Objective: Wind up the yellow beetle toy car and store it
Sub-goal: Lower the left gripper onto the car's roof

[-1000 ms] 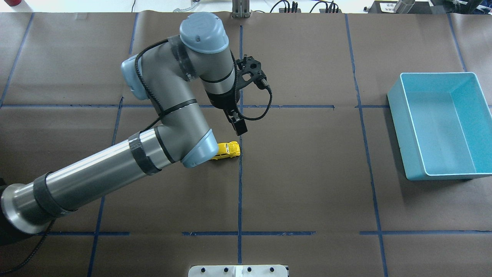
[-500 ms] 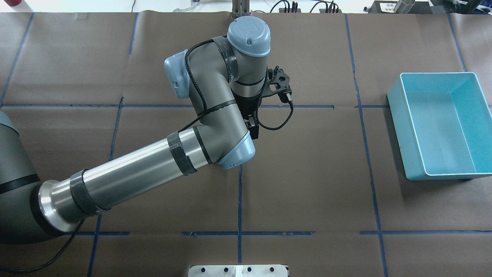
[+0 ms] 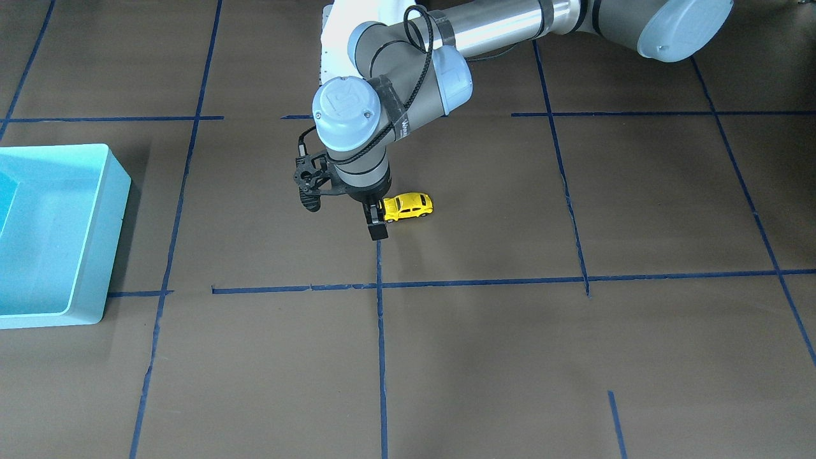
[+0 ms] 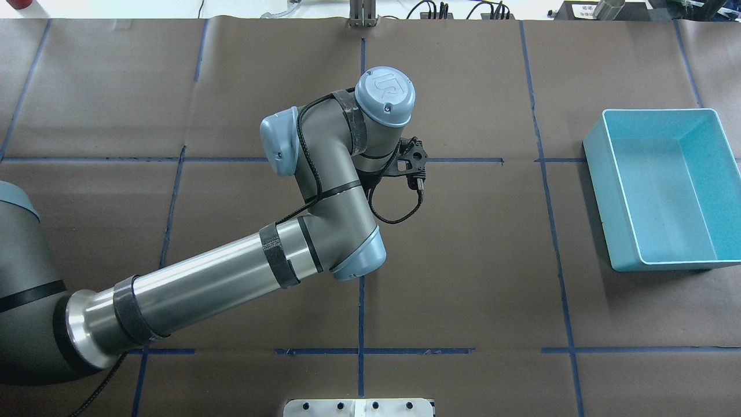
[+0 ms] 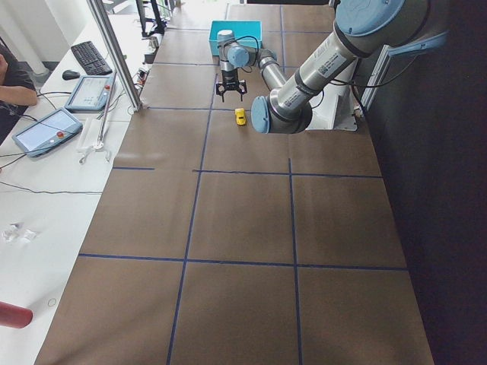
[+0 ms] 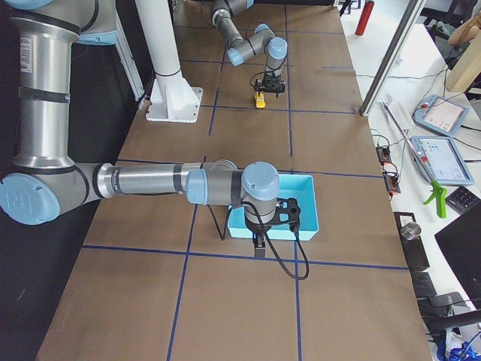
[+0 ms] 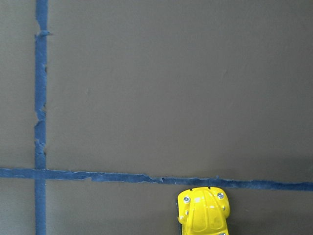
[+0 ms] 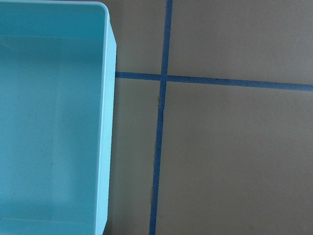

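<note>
Front-facing view: left gripper (image 3: 376,224) is down low at mid-bench, well in from every edge. One dark finger is just beside one end of the yellow beetle toy car (image 3: 408,205). The second finger is well apart from it, so the pincer is spread wide. Car sits on its wheels on the brown paper (image 3: 574,357) and doesn't look gripped.

Overhead: arm covers the car fully. Left wrist cam: car at bottom edge, headlight end toward a blue tape line (image 7: 122,175), no fingers in shot.

Light-blue bin (image 4: 611,202) is at the bench end on the robot's right. Right gripper (image 6: 259,242) is by the bin's rim, side view only, so can't tell its state.

Step, my read: lining up for the grasp before winding. Nothing is stored yet.

Next move needs:
- fingers either side of the car body, then a squeeze
- a backward drag with wheels pressed to the paper
- a carry to the bin

Small slick body, could skid out.

Writing: "UR" mark on blue joint cap (image 4: 386,88). Lettering on the wrist side is unreadable.
</note>
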